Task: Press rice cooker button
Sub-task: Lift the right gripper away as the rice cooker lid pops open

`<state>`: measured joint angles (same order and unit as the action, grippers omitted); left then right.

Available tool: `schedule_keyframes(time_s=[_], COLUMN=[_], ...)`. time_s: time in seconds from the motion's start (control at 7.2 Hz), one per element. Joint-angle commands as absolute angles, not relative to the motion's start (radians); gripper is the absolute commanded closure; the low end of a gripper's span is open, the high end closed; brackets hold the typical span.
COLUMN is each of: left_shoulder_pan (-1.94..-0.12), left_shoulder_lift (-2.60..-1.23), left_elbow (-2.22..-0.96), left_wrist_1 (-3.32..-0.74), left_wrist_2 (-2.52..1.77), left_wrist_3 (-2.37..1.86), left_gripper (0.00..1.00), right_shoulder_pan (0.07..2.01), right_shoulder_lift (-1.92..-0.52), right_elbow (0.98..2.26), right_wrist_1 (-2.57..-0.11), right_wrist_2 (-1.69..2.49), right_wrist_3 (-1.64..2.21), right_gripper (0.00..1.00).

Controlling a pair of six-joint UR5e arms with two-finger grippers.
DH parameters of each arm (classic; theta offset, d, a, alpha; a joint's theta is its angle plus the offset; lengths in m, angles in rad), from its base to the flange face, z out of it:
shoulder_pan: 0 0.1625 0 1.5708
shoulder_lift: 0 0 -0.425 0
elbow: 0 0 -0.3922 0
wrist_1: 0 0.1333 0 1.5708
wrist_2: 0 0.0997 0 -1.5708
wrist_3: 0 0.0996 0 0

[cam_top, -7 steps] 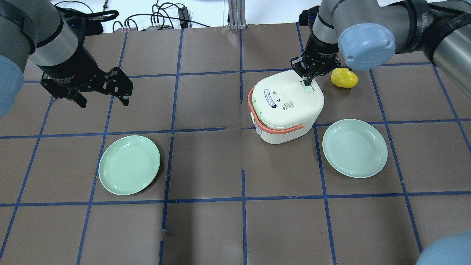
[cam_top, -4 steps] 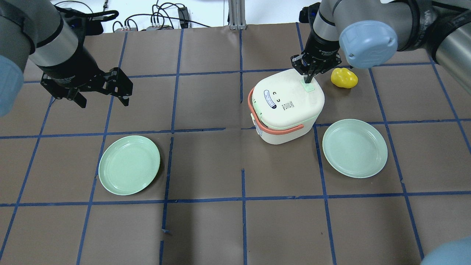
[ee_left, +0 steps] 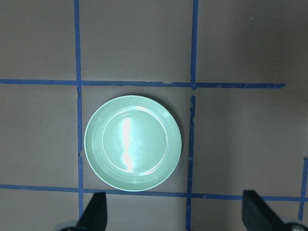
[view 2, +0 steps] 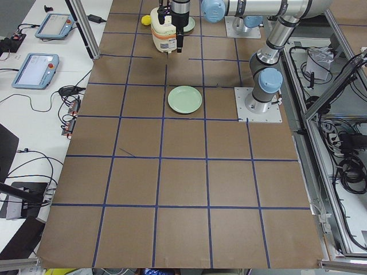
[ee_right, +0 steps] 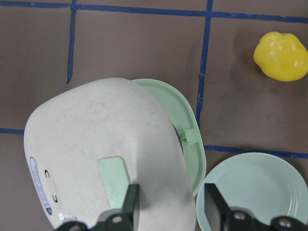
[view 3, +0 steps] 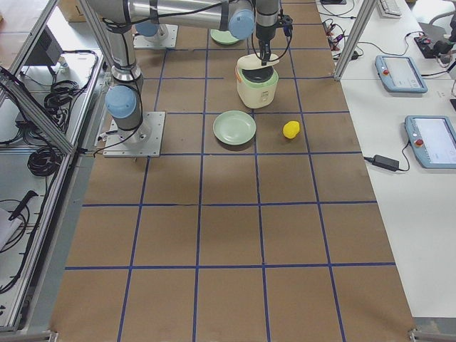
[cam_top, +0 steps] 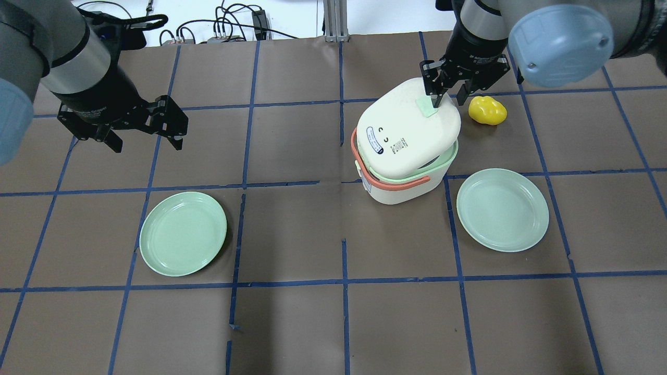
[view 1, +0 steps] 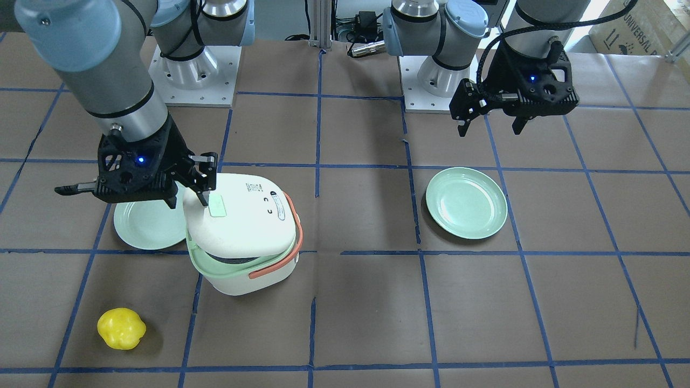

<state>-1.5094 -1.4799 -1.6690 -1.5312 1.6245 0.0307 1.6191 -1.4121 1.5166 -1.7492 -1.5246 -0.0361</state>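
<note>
The cream rice cooker (cam_top: 401,185) with an orange handle stands right of the table's centre. Its lid (cam_top: 409,130) stands tilted up, showing a pale green inner rim (ee_right: 187,125). The pale green button (cam_top: 427,108) sits on the lid's far end; it also shows in the front view (view 1: 216,206) and the right wrist view (ee_right: 114,185). My right gripper (cam_top: 445,96) hangs just over the lid with its jaws partly apart and empty, one finger (ee_right: 130,202) at the button's edge. My left gripper (cam_top: 145,141) is open and empty, far left, above the table.
A green plate (cam_top: 183,233) lies at the left, below the left gripper (ee_left: 175,211). A second green plate (cam_top: 502,209) lies right of the cooker. A yellow lumpy object (cam_top: 487,110) sits on the table just right of the right gripper.
The cooker's lid has sprung up from shut to tilted open. My right gripper has risen and drawn back toward the far side with it. The left arm has not moved.
</note>
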Motion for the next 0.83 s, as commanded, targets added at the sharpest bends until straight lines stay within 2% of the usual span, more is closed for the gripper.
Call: schedule_keyframes(time_s=[0.0,0.28,0.69], left_shoulder_pan=[-1.509,-1.509,-1.509], left_shoulder_lift=[-1.480,-1.480,-1.480], left_elbow=[-1.669,-1.669,-1.669], left_wrist_1=[-1.531,-1.532,-1.531], left_wrist_2=[1.624,1.624,1.624], left_wrist_3=[0.031,0.031,0.031], left_gripper=[0.00,0.00,0.00], right_shoulder_pan=[1.611,1.571,1.571], right_shoulder_lift=[-1.450,-1.450,-1.470], right_elbow=[1.442,1.372,1.419], right_wrist_1=[-1.665,-1.586,-1.591], right_wrist_2=[-1.569,-1.580,-1.569], right_wrist_3=[-0.037,-0.037,-0.037], right_gripper=[0.00,0.00,0.01])
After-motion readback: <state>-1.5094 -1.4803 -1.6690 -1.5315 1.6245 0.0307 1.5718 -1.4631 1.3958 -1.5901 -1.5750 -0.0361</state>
